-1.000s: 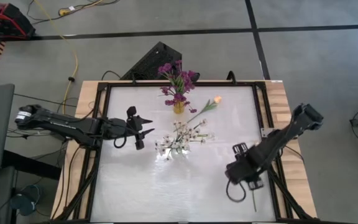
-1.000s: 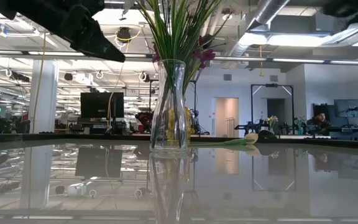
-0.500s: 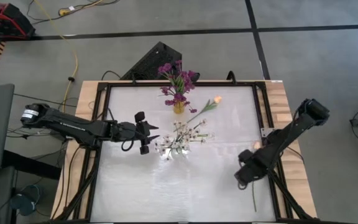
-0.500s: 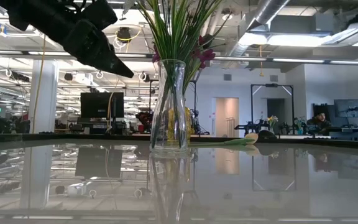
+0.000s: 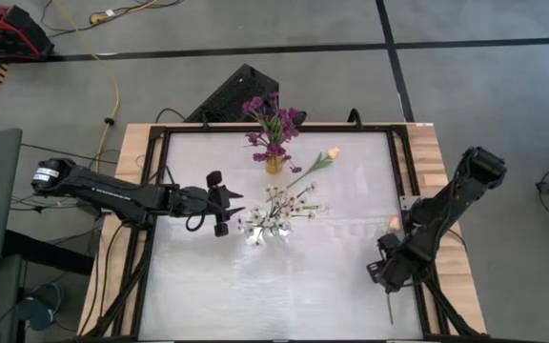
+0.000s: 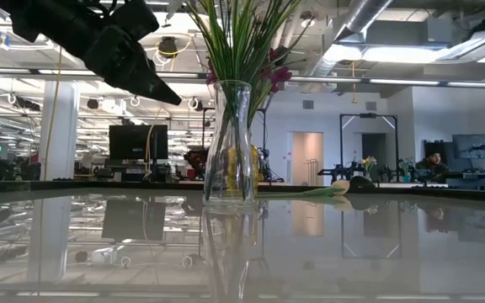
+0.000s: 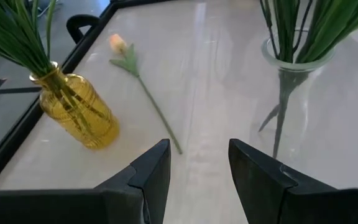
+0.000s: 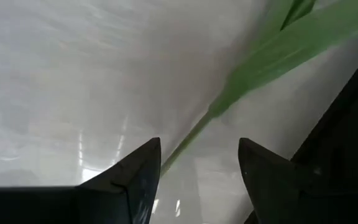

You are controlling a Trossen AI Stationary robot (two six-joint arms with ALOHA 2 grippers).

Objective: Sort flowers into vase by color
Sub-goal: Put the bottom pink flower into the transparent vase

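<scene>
Green, thin and light, the stem (image 8: 188,140) lies on the table between my right gripper's (image 8: 194,171) spread jaws; I'd pinch it mid-stem, gently.

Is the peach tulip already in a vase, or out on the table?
Out: the peach tulip lies flat on the table between the yellow vase and clear vase.

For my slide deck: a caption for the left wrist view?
Open left gripper faces a peach tulip lying between a yellow glass vase and a clear glass vase.

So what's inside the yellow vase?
Purple flowers stand in the yellow vase, their green stems entering its neck. The ribbed glass hides the stem ends and any water.
</scene>
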